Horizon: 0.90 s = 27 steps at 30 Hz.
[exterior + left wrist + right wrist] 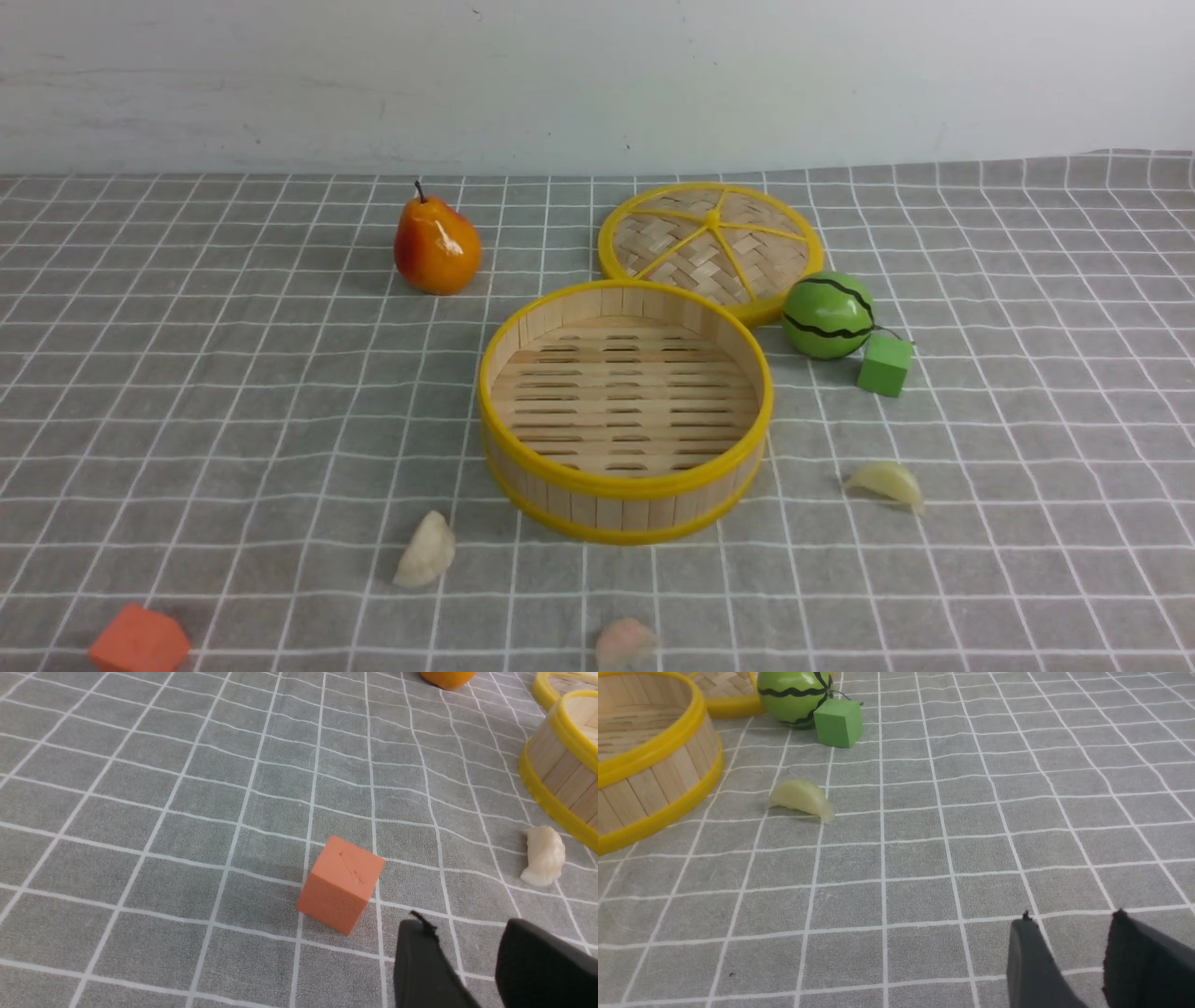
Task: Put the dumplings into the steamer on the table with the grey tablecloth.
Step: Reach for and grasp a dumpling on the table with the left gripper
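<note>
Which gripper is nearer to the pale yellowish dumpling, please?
Right. The yellowish dumpling lies ahead of the right gripper, right of the steamer; the left gripper hangs by the orange block, left of the steamer.

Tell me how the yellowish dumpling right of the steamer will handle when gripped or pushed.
The yellowish dumpling lies on its flat side, so it will probably slide, not roll. Its smooth, tapered crescent may slip from a pinch at the tips.
</note>
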Each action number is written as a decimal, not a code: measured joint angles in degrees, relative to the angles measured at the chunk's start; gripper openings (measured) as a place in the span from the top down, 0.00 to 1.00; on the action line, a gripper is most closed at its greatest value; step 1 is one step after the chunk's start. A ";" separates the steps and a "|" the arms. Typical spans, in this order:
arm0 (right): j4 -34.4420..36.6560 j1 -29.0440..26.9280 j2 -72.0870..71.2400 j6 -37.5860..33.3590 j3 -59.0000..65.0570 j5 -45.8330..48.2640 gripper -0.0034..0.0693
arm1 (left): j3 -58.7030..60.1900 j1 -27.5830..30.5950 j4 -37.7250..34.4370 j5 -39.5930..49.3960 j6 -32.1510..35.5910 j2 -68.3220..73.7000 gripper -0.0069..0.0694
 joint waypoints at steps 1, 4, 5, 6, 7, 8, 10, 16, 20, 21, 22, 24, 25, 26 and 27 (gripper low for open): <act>0.00 0.00 0.00 0.00 0.00 0.00 0.62 | 0.00 0.00 0.00 0.00 0.00 0.00 0.60; 0.05 0.00 0.00 0.00 0.00 0.00 0.62 | 0.00 0.00 0.00 0.00 0.00 0.00 0.60; 0.05 0.00 0.00 0.00 0.00 0.00 0.62 | 0.00 0.00 0.00 0.00 0.00 0.00 0.60; 0.05 0.00 0.00 0.00 0.00 0.00 0.62 | 0.00 0.00 0.00 0.00 0.00 0.00 0.60; 0.05 0.00 0.00 0.00 0.00 0.00 0.62 | 0.00 0.00 0.00 0.00 0.00 0.00 0.60; 0.05 0.00 0.00 0.00 0.00 0.00 0.62 | 0.00 0.00 0.00 0.00 0.00 0.00 0.60; 0.05 0.00 0.00 0.00 0.00 0.00 0.62 | 0.00 0.00 0.00 0.00 0.00 0.00 0.60; 0.05 0.00 0.00 0.00 0.00 0.00 0.62 | 0.00 0.00 0.00 0.00 0.00 0.00 0.60; 0.05 0.00 0.00 0.00 0.00 0.00 0.62 | 0.00 0.00 0.25 0.00 0.00 0.00 0.60; 0.05 0.00 0.00 0.00 0.00 0.00 0.62 | 0.00 0.00 0.88 0.00 0.00 0.00 0.60; 0.05 0.00 0.00 0.00 0.00 0.00 0.62 | 0.00 0.00 1.01 0.00 0.00 0.00 0.60; 1.73 0.00 0.00 0.06 0.00 -0.07 0.62 | 0.00 0.00 1.01 -0.05 -0.76 0.00 0.60; 3.67 0.00 0.00 0.55 0.00 -0.26 0.62 | 0.00 0.00 -0.28 -0.19 -2.00 0.00 0.60; 5.94 0.00 0.00 1.47 0.00 -0.49 0.62 | 0.00 0.00 -2.18 -0.49 -3.43 0.00 0.60; 9.78 0.00 0.00 3.27 0.06 -0.93 0.62 | 0.00 0.00 -5.66 -0.90 -5.95 0.00 0.60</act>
